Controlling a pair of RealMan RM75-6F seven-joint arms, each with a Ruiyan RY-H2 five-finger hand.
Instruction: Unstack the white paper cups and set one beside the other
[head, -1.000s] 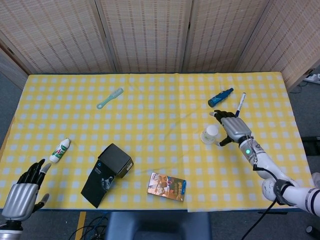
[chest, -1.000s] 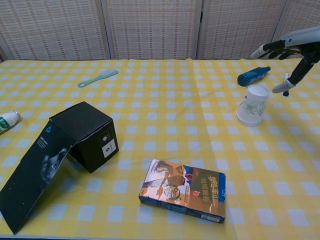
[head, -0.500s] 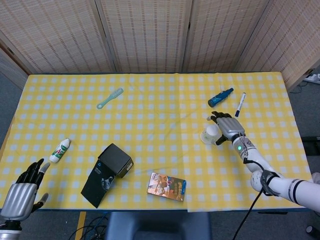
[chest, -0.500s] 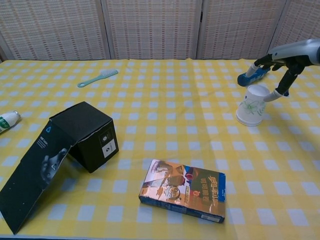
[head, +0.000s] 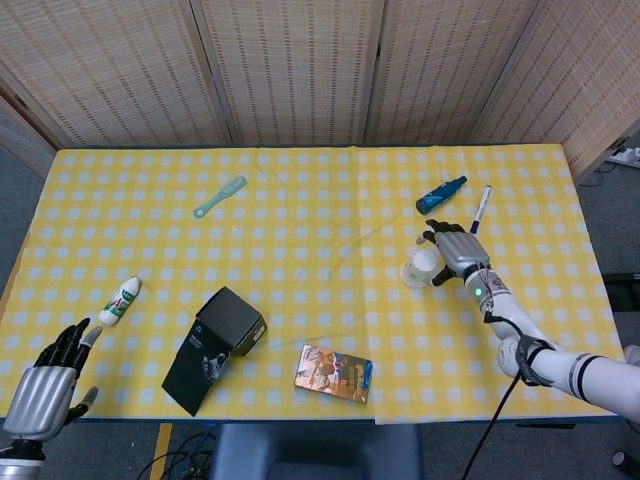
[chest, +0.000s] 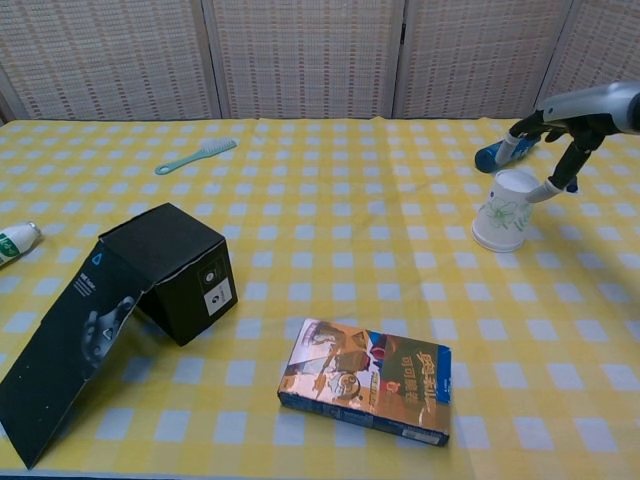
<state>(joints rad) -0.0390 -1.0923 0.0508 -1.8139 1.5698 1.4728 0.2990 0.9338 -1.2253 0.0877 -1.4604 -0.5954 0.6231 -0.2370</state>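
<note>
Head view: the white paper cups stand upside down, nested as one stack, on the yellow checked tablecloth toward the right side of the table. The right hand is at the stack's right side with its fingers spread around it; contact cannot be confirmed from above. The left hand sits at the near left corner, off the table edge, fingers apart and holding nothing.

Chest view: the stack shows a green leaf print on its wall. One fingertip of the right hand meets the upper right edge of the stack, while the other fingers arch above and behind it; the hand does not enclose the cups.

Other items, chest view: a blue bottle lying just beyond the stack, a teal comb at far left, a black box with its flap folded down at near left, a white tube at the left edge, and a colourful printed carton near centre front. Head view: a marker pen lies right of the blue bottle.
</note>
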